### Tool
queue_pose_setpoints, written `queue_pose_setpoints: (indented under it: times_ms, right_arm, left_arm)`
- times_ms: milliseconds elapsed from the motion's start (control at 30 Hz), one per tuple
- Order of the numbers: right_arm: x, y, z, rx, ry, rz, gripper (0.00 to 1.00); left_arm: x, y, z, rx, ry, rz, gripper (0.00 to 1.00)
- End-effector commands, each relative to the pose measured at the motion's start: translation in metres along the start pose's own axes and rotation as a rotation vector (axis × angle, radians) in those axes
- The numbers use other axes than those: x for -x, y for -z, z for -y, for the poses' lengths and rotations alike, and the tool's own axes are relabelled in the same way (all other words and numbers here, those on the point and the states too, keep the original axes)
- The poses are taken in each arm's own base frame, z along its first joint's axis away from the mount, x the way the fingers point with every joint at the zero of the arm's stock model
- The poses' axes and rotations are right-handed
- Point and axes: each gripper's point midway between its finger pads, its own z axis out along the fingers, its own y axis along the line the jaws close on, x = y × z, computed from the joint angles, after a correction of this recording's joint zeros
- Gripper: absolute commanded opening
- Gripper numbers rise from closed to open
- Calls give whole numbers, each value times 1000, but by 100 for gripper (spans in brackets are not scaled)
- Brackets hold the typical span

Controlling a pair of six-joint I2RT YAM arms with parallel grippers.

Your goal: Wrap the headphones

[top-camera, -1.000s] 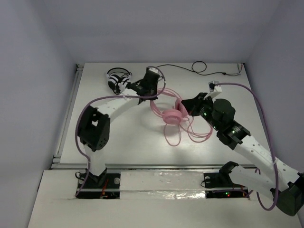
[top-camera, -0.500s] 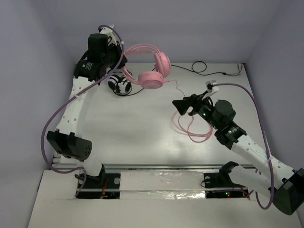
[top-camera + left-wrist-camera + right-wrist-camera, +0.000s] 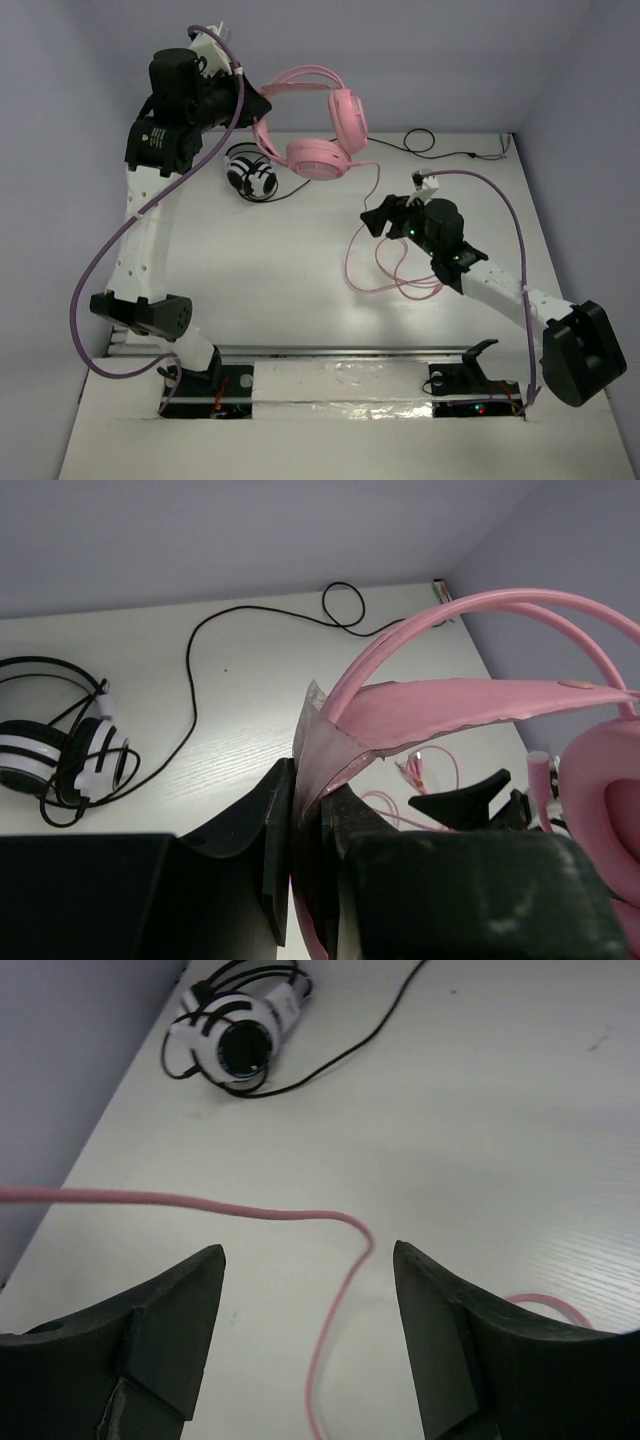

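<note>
The pink headphones point(image 3: 325, 135) hang in the air over the table's back left, both earcups dangling. My left gripper point(image 3: 262, 108) is raised high and shut on the headband's inner strap point(image 3: 420, 705); in the left wrist view the gripper point(image 3: 308, 778) pinches it flat. The thin pink cable point(image 3: 349, 255) drops from the lower earcup to the table and ends in loose loops point(image 3: 410, 288). My right gripper point(image 3: 378, 214) hovers low at mid-table and is open. In the right wrist view the gripper point(image 3: 308, 1252) has the cable point(image 3: 335, 1305) running between its fingers, untouched.
Smaller black-and-white headphones point(image 3: 250, 172) lie at the back left, below the hanging pink pair, and also show in the wrist views point(image 3: 235, 1045) point(image 3: 70, 755). Their black cable point(image 3: 420, 140) curls along the back edge. Grey walls close three sides.
The left arm has lifted the headphones off the table and swung them up to the back left. The right gripper has opened and shifted left, and the cable still ends in loose loops.
</note>
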Motion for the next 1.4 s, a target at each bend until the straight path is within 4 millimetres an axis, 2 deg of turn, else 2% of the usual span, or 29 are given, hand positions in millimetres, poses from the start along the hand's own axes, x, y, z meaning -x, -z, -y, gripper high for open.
queue_pose_setpoints:
  times_ms: [0,67,100,133,167,233,267,300,467,600,633,700,767,867,967,1033,1067,1100,1133,1167,1200,1233,1267,1300,1333,1367]
  right_arm:
    - [18,-6,17,-41,21,85,74]
    - [9,-6,20,-42,15,77,74]
    - [12,-8,17,-21,16,96,75]
    - [8,-10,14,3,17,84,75]
    - [-6,-16,6,67,22,29,76]
    - [-10,-22,-1,115,20,14,78]
    - [-19,-25,3,113,5,5,78]
    - [-12,-28,1,126,-5,47,78]
    - [-22,-47,2,156,-37,50,77]
    - [-35,-59,13,143,-107,81,73]
    - [-46,-62,18,134,-117,58,71]
    - [-48,-63,13,169,-155,60,68]
    - [-60,-61,19,154,-185,49,67]
    - [-76,-63,19,166,-212,23,71]
    - [-78,-70,11,201,-227,18,70]
    - [-89,-74,7,205,-234,-6,69]
    - [-91,-75,7,207,-236,-12,64]
    - [-96,-75,3,214,-247,-21,52]
    - [-97,-76,4,210,-255,-21,46]
    - [-100,-75,-1,219,-260,-29,40]
    - [-104,-75,-6,221,-273,-44,26]
    - [-102,-75,-6,213,-283,-44,20]
    - [-103,-74,-11,211,-291,-57,14]
    - [-115,-72,-12,177,-303,-106,5]
    - [-106,-69,-20,176,-301,-101,0]
    - [-107,-67,-21,155,-297,-121,0]
  left_arm:
    - [27,25,29,-95,8,95,0]
    - [26,26,28,-96,4,94,0]
    - [26,26,27,-100,11,98,0]
    - [29,26,30,-119,10,114,0]
    - [26,25,32,-135,15,107,0]
    - [28,24,35,-153,22,117,0]
    - [27,24,37,-168,25,111,0]
    - [27,23,38,-175,26,111,0]
    - [28,25,35,-172,29,122,0]
    - [36,30,33,-175,39,150,0]
    - [40,32,35,-178,37,165,0]
    - [44,34,37,-183,44,182,0]
    - [48,36,40,-195,48,198,0]
    - [53,36,42,-213,59,209,0]
    - [53,34,41,-217,68,213,0]
    - [52,33,39,-206,70,214,0]
    - [50,31,35,-193,73,212,0]
    - [51,32,31,-181,76,220,0]
    - [52,31,31,-184,76,229,0]
    - [42,24,25,-175,104,207,0]
    - [41,25,22,-160,111,220,0]
    - [41,22,18,-149,115,237,0]
    - [29,12,1,-93,147,227,0]
    - [27,11,-8,-67,159,235,0]
    - [25,7,-17,-47,168,248,0]
    - [9,-3,-35,9,196,231,0]
